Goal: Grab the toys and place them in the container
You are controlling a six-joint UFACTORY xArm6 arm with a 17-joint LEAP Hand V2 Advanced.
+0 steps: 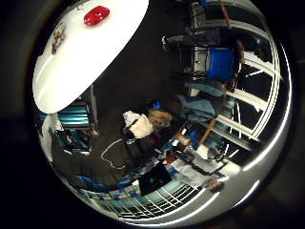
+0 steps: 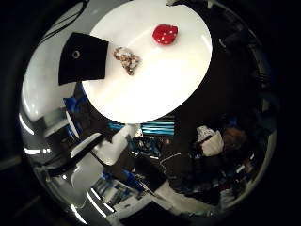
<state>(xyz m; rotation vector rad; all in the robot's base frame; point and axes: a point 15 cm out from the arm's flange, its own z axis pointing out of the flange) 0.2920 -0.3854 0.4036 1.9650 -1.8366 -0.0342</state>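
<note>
On the white table [image 2: 155,89] sit, from left to right, a black container [image 2: 82,59], a small spotted toy [image 2: 127,60] and a red toy [image 2: 165,34]. The container looks empty. No toy is picked up yet, I think. The hand is far away and must come down. I cannot tell its fingers.

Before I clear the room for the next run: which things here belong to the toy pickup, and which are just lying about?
Part of the job:
- red toy on the white table
- small brown-and-white toy beside it
- black container at the table's edge

Just lying about:
- blue chair
- white bag on the floor
</note>
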